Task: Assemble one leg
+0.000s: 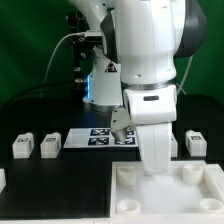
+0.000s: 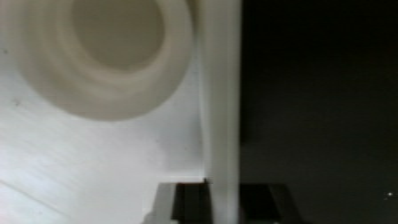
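Observation:
Two legs, small white posts with marker tags (image 1: 22, 146) (image 1: 50, 145), stand on the black table at the exterior view's left, and a third (image 1: 196, 142) at the right. My gripper (image 1: 156, 168) is down at the back edge of the large white top (image 1: 190, 195), close in front of a fourth, partly hidden leg. In the wrist view my gripper (image 2: 222, 192) straddles the top's upright edge wall (image 2: 221, 100). The dark fingertips (image 2: 187, 203) sit close against both sides of it, so the jaws look shut on the wall. A round corner socket (image 2: 111, 55) lies beside it. No leg shows in the wrist view.
The marker board (image 1: 105, 137) lies flat behind the top, just left of my gripper in the exterior view. Another white piece (image 1: 2, 178) is cut off at the exterior view's left edge. Black table (image 2: 320, 100) shows beyond the top's edge.

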